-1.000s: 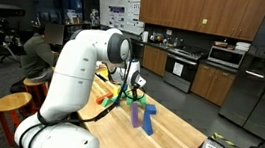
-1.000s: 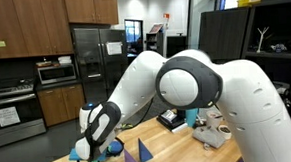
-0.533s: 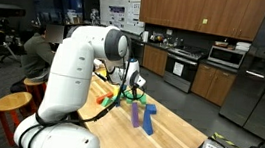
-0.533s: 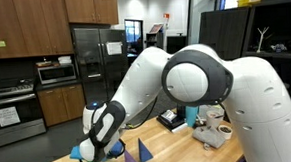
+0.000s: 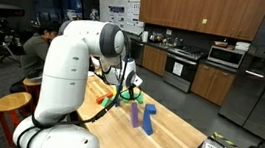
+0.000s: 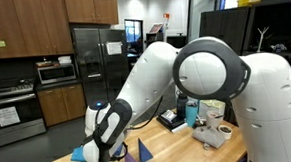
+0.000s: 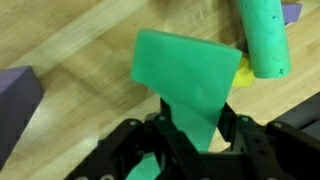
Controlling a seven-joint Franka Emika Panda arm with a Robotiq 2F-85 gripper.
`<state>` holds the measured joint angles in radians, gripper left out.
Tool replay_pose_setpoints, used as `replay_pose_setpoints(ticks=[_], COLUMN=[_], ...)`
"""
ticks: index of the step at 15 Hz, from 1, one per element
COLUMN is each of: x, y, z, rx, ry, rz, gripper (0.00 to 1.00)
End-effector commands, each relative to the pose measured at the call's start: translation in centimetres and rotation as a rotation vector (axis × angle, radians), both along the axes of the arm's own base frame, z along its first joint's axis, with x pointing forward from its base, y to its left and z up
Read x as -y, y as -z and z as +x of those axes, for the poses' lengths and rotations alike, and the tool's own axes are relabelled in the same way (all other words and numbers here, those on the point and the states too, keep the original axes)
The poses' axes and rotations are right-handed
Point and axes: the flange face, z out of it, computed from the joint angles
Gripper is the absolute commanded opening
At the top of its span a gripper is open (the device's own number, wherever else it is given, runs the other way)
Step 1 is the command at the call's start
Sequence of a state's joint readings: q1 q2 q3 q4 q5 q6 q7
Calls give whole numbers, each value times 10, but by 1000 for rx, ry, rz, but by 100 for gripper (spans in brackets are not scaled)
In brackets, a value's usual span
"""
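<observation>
Your arm (image 5: 69, 57) has swung over a bit. Your gripper (image 7: 190, 128) squeezes a smooth green wedge (image 7: 185, 72) over the wooden worktop (image 7: 70, 40), near a round green stick (image 7: 262, 35).

White rounded arm (image 5: 67, 72), dark joints (image 6: 110, 123), black tool (image 7: 192, 128)

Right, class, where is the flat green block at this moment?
In the wrist view the green block sits clamped in the gripper over the wooden table, with a green cylinder at upper right and a purple block at the left edge.
</observation>
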<state>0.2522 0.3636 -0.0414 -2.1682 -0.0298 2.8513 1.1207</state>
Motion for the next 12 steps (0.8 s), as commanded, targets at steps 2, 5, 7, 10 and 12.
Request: replay_pose_setpoints(ticks=[2, 5, 7, 10, 12], x=[-5, -13, -19, -28, -32], y=[-21, -29, -33, -39, -44], z=[-27, -42, -52, -70, -82], rx=[35, 56, 62, 66, 67], ry=[-48, -88, -118, -174, -217], rz=[24, 42, 60, 97, 127], gripper=[21, 21, 21, 21, 21])
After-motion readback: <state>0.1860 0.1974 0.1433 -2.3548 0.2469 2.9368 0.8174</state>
